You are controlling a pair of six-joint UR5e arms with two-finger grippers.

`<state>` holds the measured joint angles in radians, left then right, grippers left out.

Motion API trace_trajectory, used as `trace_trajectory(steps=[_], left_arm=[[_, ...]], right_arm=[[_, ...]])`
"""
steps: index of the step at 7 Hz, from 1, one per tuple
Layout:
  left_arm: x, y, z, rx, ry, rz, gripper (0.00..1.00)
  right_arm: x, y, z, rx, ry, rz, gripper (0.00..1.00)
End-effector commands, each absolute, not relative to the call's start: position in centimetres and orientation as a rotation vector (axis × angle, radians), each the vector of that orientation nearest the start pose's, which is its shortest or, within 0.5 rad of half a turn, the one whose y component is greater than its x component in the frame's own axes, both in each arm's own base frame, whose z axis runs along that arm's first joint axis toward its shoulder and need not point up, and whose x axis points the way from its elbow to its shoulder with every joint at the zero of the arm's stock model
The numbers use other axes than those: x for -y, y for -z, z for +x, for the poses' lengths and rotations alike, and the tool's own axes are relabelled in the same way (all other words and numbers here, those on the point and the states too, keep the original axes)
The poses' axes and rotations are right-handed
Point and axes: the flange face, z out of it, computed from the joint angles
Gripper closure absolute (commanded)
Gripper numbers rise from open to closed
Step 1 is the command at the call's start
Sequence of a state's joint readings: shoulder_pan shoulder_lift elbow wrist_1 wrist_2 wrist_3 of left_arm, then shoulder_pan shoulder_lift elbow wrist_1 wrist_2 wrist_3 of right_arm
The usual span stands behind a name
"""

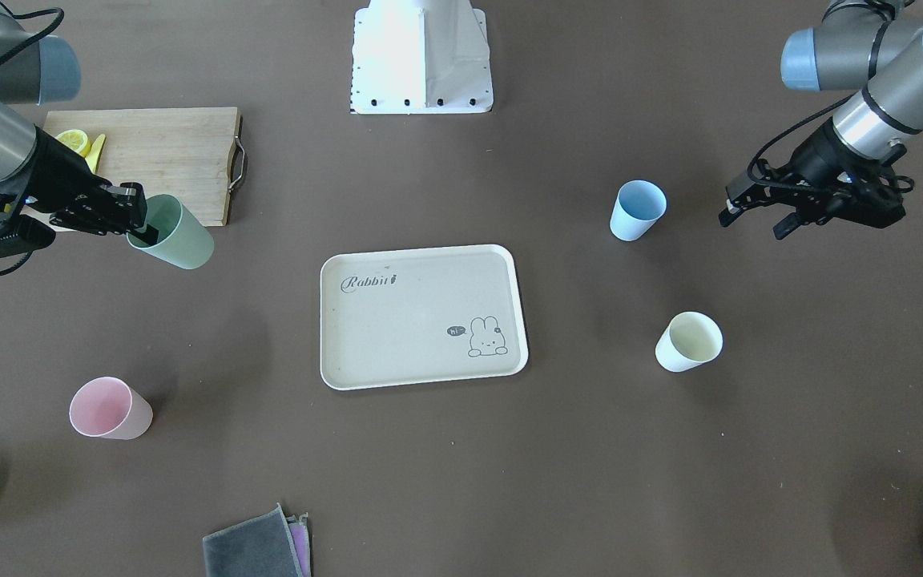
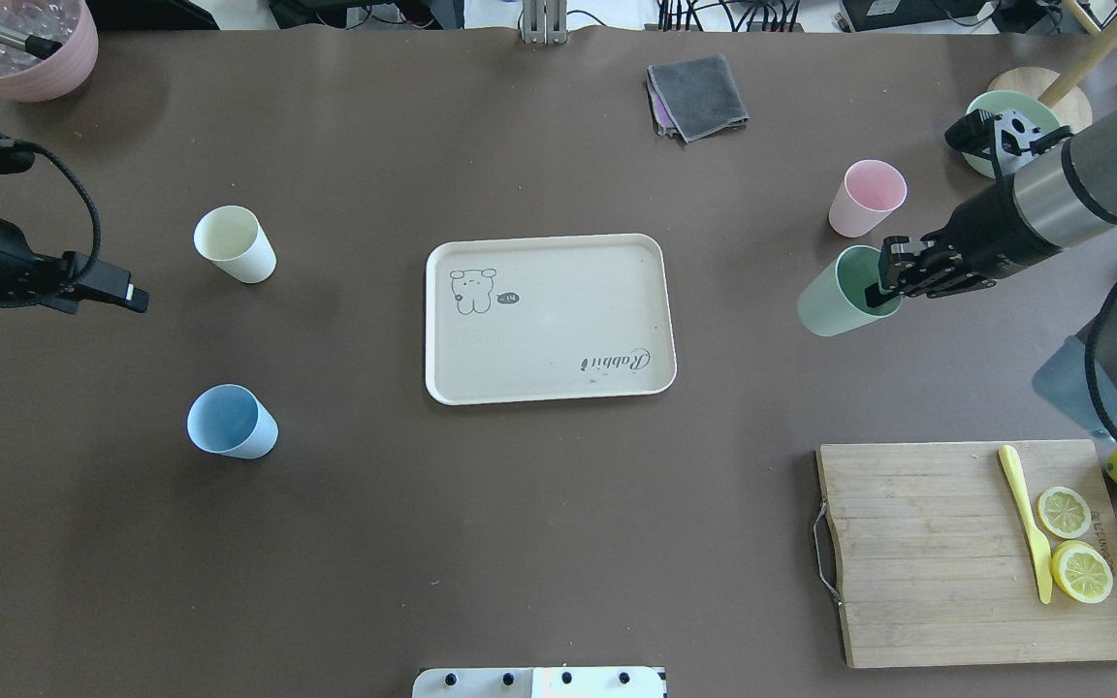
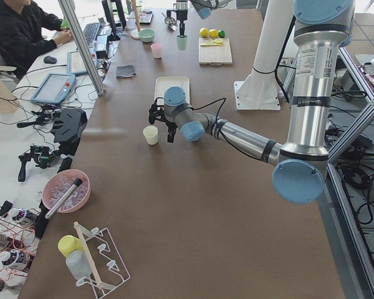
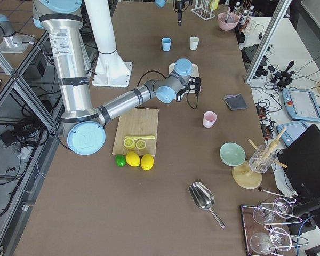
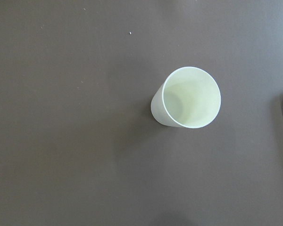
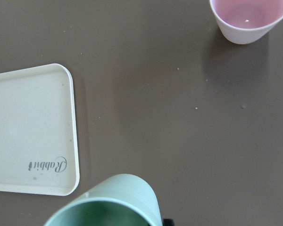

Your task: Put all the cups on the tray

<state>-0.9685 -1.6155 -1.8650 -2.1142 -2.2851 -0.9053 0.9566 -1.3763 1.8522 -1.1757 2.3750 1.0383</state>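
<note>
Right gripper (image 1: 143, 232) is clamped on the rim of the mint green cup (image 1: 181, 236), one finger inside; the cup is tilted, held up off the table (image 1: 590, 449), between the pink cup (image 1: 109, 409) and the cutting board (image 1: 165, 152). Left gripper (image 1: 754, 223) has its fingers spread, holding nothing, near the light blue cup (image 1: 636, 210) and the cream cup (image 1: 689, 341), both upright. All four cups sit off the tray (image 1: 413, 336), two to each side.

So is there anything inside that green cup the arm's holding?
One finger of the right hand dips inside the mint green cup, pinching its wall. Otherwise the inside looks empty, though the finger and the near wall hide part of the bottom.
</note>
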Motion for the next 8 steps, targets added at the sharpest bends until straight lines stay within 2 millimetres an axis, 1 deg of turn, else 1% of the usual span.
trace_trajectory(steps=[1,2,3,4,6,7,8], left_arm=[[43.3,-42.4,28.0,-1.061,-0.117,0.117,0.03],[42.3,-42.5,29.9,-1.041,-0.116,0.131,0.03],[41.2,-42.3,32.4,-1.045,-0.099,0.127,0.03],[41.3,-42.7,33.5,-1.036,-0.106,0.119,0.09],[40.9,-43.7,34.5,-1.025,-0.119,0.099,0.11],[40.8,-43.8,34.6,-1.024,-0.126,0.101,0.15],[40.9,-44.1,34.6,-1.018,-0.126,0.097,0.16]], right_arm=[[50.0,-31.4,-29.5,1.089,-0.04,0.007,1.0],[49.9,-29.8,-30.8,1.098,-0.054,0.002,1.0],[49.6,-28.8,-32.3,1.093,-0.058,0.018,1.0],[49.4,-28.0,-33.7,1.089,-0.046,0.036,1.0],[49.5,-27.9,-34.1,1.085,-0.047,0.038,1.0],[49.7,-27.4,-34.2,1.088,-0.047,0.047,1.0],[50.5,-26.6,-34.9,1.088,-0.075,0.046,1.0]])
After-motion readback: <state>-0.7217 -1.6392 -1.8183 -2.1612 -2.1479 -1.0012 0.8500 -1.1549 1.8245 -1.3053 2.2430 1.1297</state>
